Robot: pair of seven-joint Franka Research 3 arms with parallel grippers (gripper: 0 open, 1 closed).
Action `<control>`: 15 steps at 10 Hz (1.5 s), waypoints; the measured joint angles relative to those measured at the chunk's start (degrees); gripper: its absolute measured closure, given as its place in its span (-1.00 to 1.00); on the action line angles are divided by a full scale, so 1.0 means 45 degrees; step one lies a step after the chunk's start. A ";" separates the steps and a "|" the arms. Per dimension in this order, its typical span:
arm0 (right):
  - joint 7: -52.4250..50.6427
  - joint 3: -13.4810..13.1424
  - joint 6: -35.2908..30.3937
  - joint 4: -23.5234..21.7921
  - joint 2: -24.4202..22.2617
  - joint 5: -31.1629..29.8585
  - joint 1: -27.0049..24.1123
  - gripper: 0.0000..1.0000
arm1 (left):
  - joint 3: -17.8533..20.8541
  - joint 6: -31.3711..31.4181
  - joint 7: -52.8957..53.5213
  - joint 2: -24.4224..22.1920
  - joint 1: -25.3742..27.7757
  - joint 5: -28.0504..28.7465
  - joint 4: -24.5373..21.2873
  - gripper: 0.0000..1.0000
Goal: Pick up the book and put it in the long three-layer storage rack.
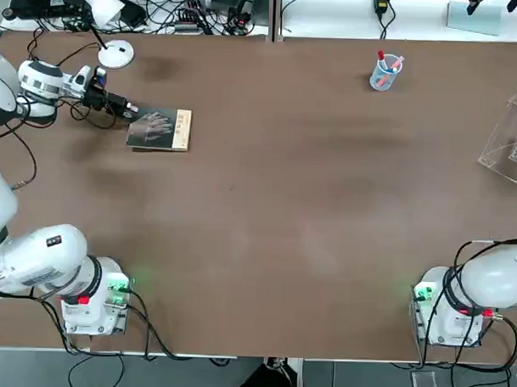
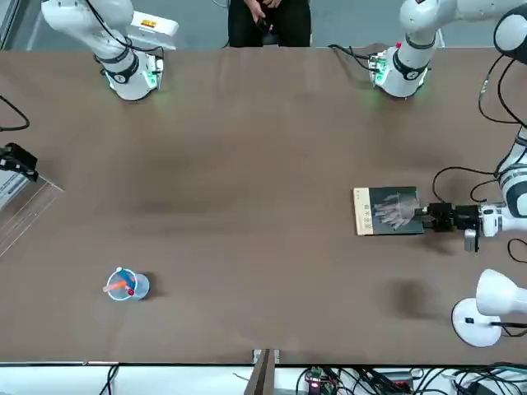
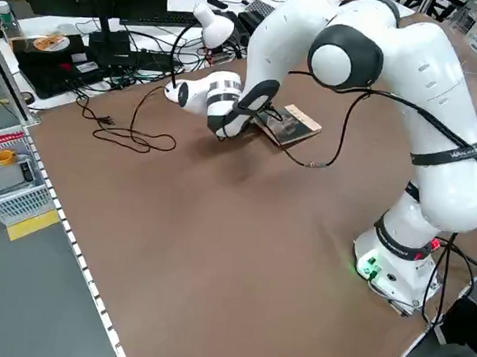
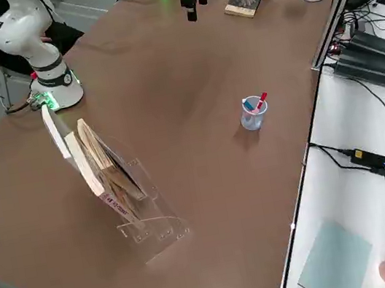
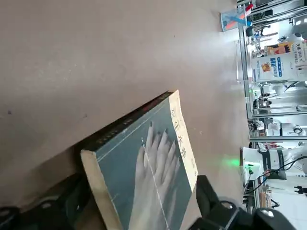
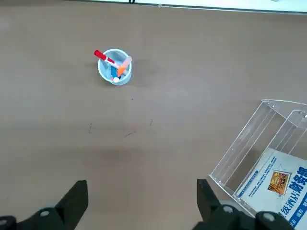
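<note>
The book (image 1: 159, 129), dark grey with a pale hand picture and a tan strip, lies flat at the far left of the table. It also shows in the front view (image 2: 387, 211). My left gripper (image 1: 130, 111) reaches in level from the book's left edge. In the left wrist view the book (image 5: 148, 167) sits between the two open fingers (image 5: 216, 211), with a gap beside it. The clear storage rack (image 1: 511, 134) stands at the table's right edge and holds some books. My right gripper (image 6: 141, 191) hangs open high above the table near the rack, holding nothing.
A small clear cup of pens (image 1: 385, 72) stands at the far right of the table. A white desk lamp (image 1: 111, 35) and loose cables (image 1: 83, 111) crowd the far left corner behind the book. A person sits behind the arms' bases (image 2: 268, 20).
</note>
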 joint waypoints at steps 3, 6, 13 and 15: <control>0.0000 0.0000 0.0002 0.0000 0.0000 0.0000 0.0000 -1.00 | -0.0001 0.0009 0.0043 0.0094 -0.0091 -0.0053 0.0001 -0.83; 0.0000 0.0000 0.0005 0.0000 0.0000 0.0000 0.0000 -1.00 | 0.0000 0.0010 0.0186 0.0141 -0.0088 -0.0070 0.0011 -0.76; 0.0000 0.0000 0.0009 0.0000 0.0000 0.0000 0.0000 -1.00 | 0.0011 0.0029 0.0235 0.0162 -0.0072 -0.0070 0.0033 -0.34; 0.0000 0.0000 0.0009 0.0000 0.0000 0.0000 0.0000 -1.00 | 0.0021 0.0033 0.0238 0.0166 -0.0051 -0.0070 0.0036 -0.21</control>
